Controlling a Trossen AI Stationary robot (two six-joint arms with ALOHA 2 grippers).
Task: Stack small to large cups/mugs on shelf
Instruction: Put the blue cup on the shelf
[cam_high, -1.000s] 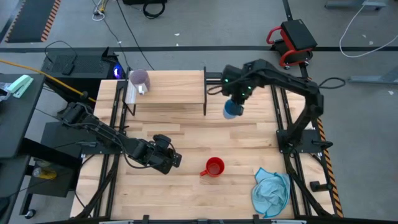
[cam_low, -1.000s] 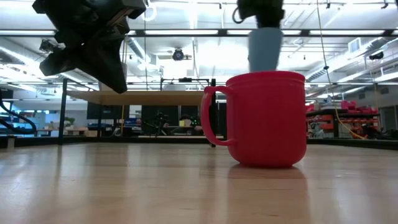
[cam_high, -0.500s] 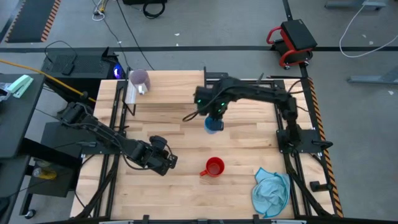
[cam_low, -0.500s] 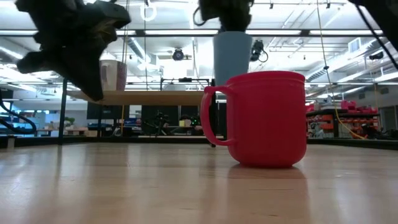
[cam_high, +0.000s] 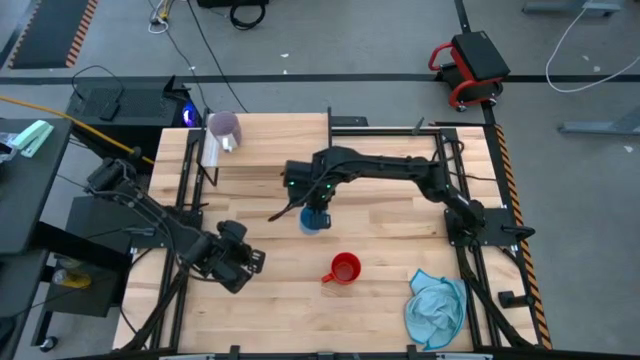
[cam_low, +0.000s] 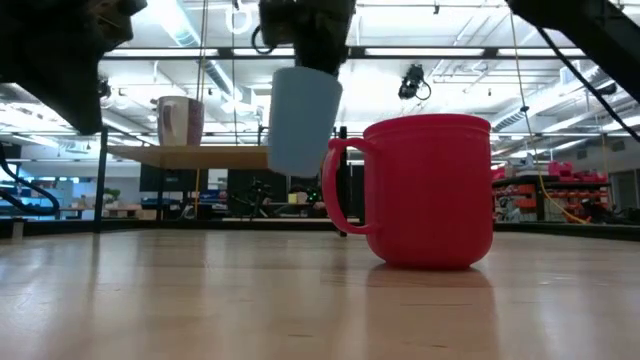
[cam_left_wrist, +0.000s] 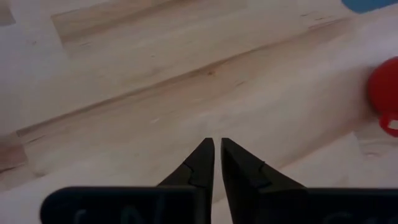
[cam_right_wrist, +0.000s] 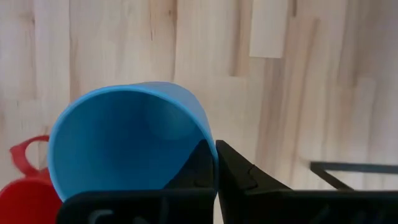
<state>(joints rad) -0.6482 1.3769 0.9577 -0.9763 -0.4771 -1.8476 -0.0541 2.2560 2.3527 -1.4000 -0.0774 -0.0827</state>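
The table (cam_high: 400, 215) is pale butcher-block wood, strips of grain running across it. At its far-left corner stands the shelf (cam_high: 280, 140), a small light board on thin black legs, and everything below is placed from it. The purple cup (cam_high: 224, 127), translucent with a handle, sits on the shelf's left end. The blue cloth (cam_high: 437, 308) lies crumpled far off, at the near right corner of the table.

The right gripper (cam_high: 316, 205) hangs just in front of the shelf's near edge, its fingers pinched on the rim of the light blue cup (cam_high: 315, 220), a smooth tapered plastic cup held clear of the table and slightly tilted. The red cup (cam_high: 345, 268), glossy with a handle, stands further out in front of the shelf.

The left gripper (cam_left_wrist: 216, 163) waits well out from the shelf's left end, fingers nearly together and empty.

The rim pinch looks thin, so I would carry slowly and level the cup before setting it down.
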